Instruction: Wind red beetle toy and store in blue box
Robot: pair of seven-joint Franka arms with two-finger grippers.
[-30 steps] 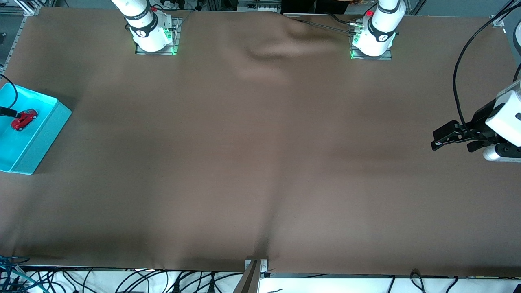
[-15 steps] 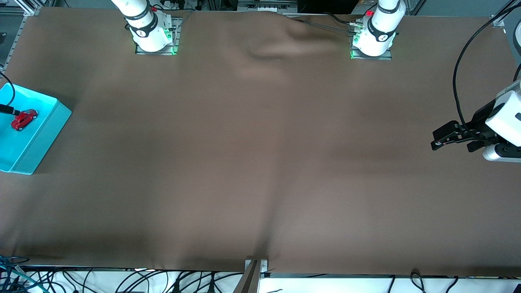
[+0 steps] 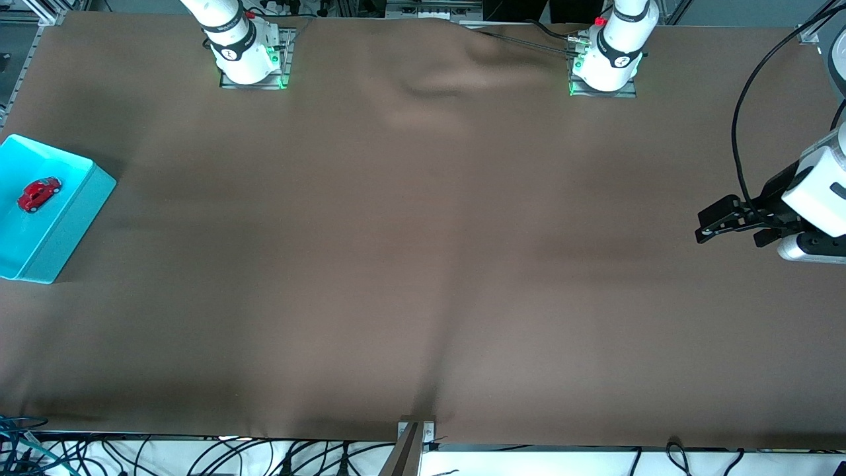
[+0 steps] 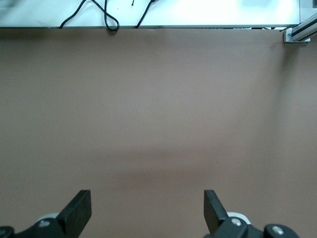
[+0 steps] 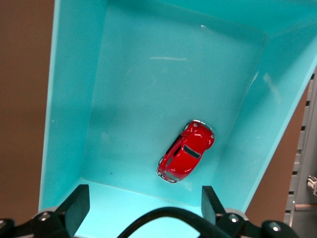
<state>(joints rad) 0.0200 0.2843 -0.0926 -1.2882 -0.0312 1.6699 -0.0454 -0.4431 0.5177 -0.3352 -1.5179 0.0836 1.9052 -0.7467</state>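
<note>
Red beetle toy (image 5: 186,157) inside blue box (image 5: 69,124); right gripper (image 5: 143,208) over it and left gripper (image 4: 147,210) both released, empty. Risk: wound toy rolling into box wall.

**Changes since the earlier pictures**

- Right gripper (image 5: 143,218): the dark fingertip and cable that reached into the front view over the blue box (image 3: 79,215), touching or just beside the red beetle toy (image 3: 39,194), have gone from that view. In the right wrist view its jaws now stand wide apart above the box, the toy down between them on the box floor and apart from both.
- Left gripper (image 3: 717,223): shifted slightly over the bench (image 3: 423,264), a little toward the right arm's end and toward the bases.
</note>
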